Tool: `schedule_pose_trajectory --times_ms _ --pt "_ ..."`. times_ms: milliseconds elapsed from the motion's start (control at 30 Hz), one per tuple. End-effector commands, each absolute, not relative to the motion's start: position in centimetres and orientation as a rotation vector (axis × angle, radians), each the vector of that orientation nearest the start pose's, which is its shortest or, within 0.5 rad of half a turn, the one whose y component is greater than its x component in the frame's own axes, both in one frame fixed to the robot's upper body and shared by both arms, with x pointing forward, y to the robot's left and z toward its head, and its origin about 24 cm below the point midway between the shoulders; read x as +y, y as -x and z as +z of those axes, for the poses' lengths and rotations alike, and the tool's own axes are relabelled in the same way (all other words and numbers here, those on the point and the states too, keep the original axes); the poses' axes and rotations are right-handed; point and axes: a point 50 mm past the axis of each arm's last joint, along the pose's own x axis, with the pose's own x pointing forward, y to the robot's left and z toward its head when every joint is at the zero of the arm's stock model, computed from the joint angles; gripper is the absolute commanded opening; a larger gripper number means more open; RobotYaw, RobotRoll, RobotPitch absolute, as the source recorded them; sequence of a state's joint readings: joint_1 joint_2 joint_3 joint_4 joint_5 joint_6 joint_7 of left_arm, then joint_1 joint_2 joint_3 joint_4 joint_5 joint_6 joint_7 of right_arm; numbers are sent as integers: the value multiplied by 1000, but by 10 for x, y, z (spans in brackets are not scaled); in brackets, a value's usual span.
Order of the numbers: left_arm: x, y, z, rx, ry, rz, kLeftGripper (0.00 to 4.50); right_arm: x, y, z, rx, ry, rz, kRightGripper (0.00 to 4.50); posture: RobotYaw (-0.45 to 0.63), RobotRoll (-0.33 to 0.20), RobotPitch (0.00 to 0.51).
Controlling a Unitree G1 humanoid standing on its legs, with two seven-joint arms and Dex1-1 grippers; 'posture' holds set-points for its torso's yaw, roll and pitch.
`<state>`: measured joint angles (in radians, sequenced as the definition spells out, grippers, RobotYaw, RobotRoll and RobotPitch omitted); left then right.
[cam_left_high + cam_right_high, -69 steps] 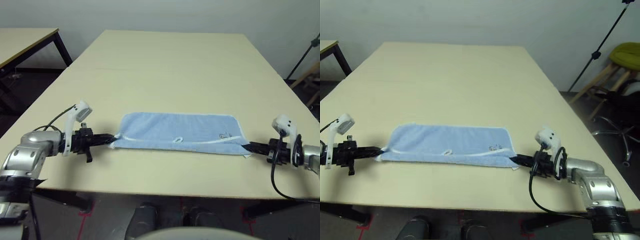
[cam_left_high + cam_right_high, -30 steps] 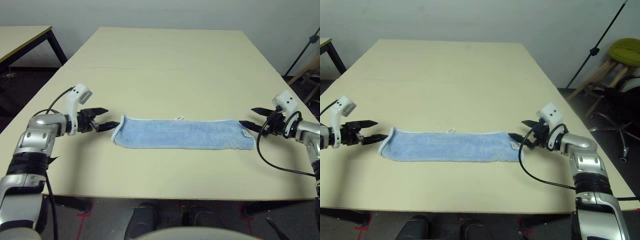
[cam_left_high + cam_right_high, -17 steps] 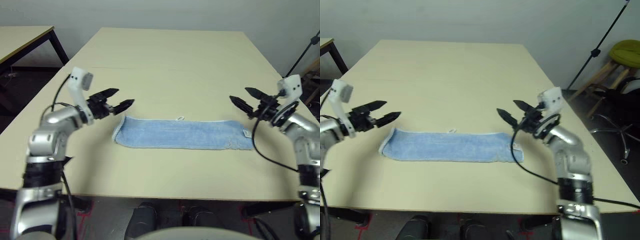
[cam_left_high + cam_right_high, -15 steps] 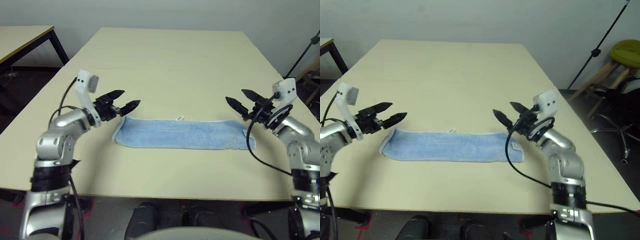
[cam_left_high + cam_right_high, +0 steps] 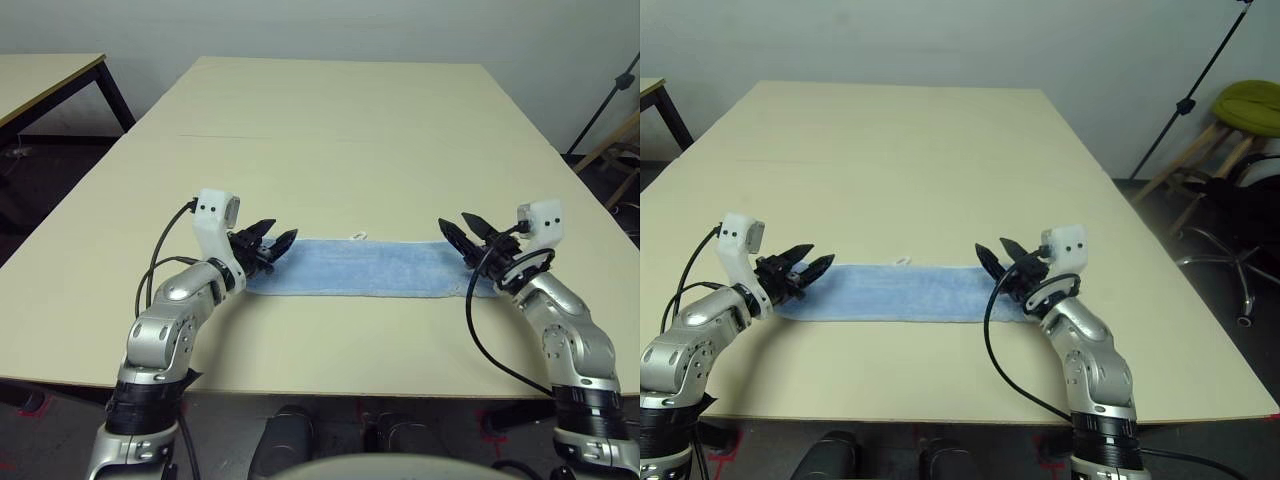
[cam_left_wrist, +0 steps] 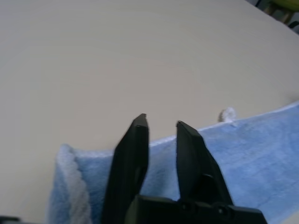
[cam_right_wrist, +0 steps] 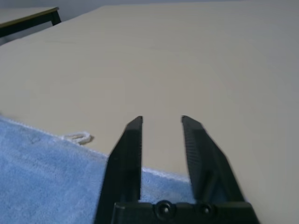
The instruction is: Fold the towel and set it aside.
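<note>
The towel (image 5: 370, 265), light blue terry, lies on the beige table (image 5: 340, 130) as a long narrow strip running left to right near the front edge. Its small white loop (image 5: 357, 237) sticks out from the far long edge. My left gripper (image 5: 272, 236) hovers over the strip's left end, fingers a little apart with nothing between them. My right gripper (image 5: 455, 222) hovers over the right end, also open and empty. In the left wrist view the towel (image 6: 252, 154) lies under the fingers (image 6: 135, 149). In the right wrist view the loop (image 7: 79, 137) lies beside the left finger.
A second table (image 5: 50, 75) stands at the back left. A tripod stand (image 5: 1200, 90) and a green stool (image 5: 1250, 105) are off the table's right side. Bare tabletop stretches behind the towel.
Both arms have let go of the towel's ends and swung inward to above them. The fingers of both grippers stand wider apart than at first. The towel has been folded into a narrower strip.
</note>
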<state>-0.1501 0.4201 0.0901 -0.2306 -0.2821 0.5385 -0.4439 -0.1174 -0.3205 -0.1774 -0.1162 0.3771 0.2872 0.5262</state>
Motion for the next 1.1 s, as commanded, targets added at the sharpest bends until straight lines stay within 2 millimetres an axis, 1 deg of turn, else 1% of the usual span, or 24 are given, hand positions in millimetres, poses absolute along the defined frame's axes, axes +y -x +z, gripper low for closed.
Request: schedule_pose_trajectory --times_ms 33,67,200,433,667,933,1067,1100 --pt "201 -267 92 206 -149 -437 240 -206 -265 90 2 -61 441 325 91 0 60" --pt "202 -265 89 213 -160 -438 0 -207 -265 88 6 -61 438 17 91 0 60" --pt "206 -260 81 239 -160 -428 0 -213 -261 80 38 -61 418 17 90 0 61" --pt "216 -254 63 316 -175 -417 0 -226 -256 57 153 -26 366 17 97 0 60" --pt "236 -252 51 368 -177 -354 0 -243 -256 38 264 47 295 17 105 0 59" --pt "253 -252 48 389 -187 -329 0 -256 -258 33 293 76 263 17 117 0 56" --pt "260 -256 55 362 -190 -314 0 -262 -260 38 275 68 258 17 121 0 53" --pt "260 -259 61 328 -180 -324 0 -265 -261 44 251 28 255 17 122 0 51"
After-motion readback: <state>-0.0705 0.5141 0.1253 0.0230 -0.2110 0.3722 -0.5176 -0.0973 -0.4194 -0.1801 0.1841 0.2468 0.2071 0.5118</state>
